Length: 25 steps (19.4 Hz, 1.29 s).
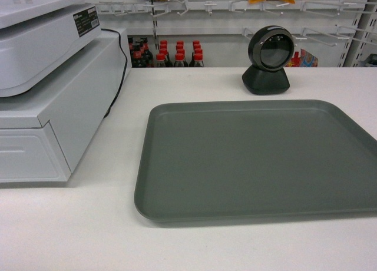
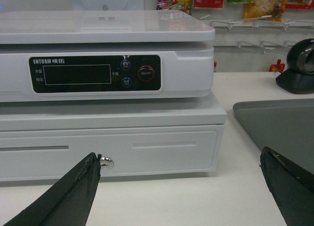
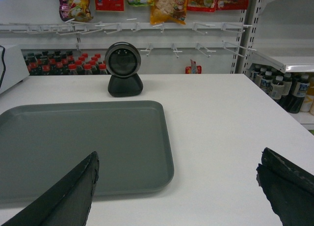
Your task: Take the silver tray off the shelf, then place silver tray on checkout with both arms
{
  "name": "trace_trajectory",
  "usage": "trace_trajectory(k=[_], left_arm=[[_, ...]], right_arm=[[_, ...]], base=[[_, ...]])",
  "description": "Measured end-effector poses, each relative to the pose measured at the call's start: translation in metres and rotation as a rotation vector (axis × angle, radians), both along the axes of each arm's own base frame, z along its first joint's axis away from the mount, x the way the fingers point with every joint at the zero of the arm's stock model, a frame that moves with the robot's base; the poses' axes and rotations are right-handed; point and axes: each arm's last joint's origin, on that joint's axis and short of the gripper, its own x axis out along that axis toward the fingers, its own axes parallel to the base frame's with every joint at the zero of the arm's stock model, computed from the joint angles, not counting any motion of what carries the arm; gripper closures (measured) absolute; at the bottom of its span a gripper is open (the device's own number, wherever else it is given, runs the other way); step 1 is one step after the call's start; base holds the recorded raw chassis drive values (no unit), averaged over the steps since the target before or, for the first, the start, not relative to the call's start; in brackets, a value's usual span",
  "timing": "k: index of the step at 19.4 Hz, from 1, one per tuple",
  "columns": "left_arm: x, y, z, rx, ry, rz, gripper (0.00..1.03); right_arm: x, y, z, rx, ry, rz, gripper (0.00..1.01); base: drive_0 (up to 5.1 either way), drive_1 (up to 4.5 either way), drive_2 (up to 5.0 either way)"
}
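The silver tray (image 1: pixel 259 159) lies flat on the white checkout (image 1: pixel 76 235), right of centre in the head view, with nothing in it. Neither gripper shows in the head view. In the left wrist view my left gripper (image 2: pixel 180 162) is open above bare tabletop, with the tray's edge (image 2: pixel 279 123) off to its right. My right gripper (image 3: pixel 177 162) is open too, hanging over the tray's near right corner (image 3: pixel 147 172) and the checkout (image 3: pixel 221 137). Neither gripper touches the tray.
A white scale on a cash drawer (image 1: pixel 41 106) stands left of the tray, close in front of the left gripper (image 2: pixel 108 137). A black barcode scanner (image 1: pixel 266 62) sits behind the tray. Store shelves with bottles (image 1: pixel 168 53) and hooks run along the back.
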Motion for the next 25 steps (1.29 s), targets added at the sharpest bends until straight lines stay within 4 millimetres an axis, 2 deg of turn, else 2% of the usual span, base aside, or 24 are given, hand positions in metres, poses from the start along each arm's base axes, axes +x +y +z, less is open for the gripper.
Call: trace_trajectory(k=[25], left_arm=[[0.0,0.0,0.0001,0.0,-0.002,0.0,0.05]], right_arm=[[0.0,0.0,0.0004,0.0,-0.004,0.0,0.03]], base=[[0.0,0.0,0.0]])
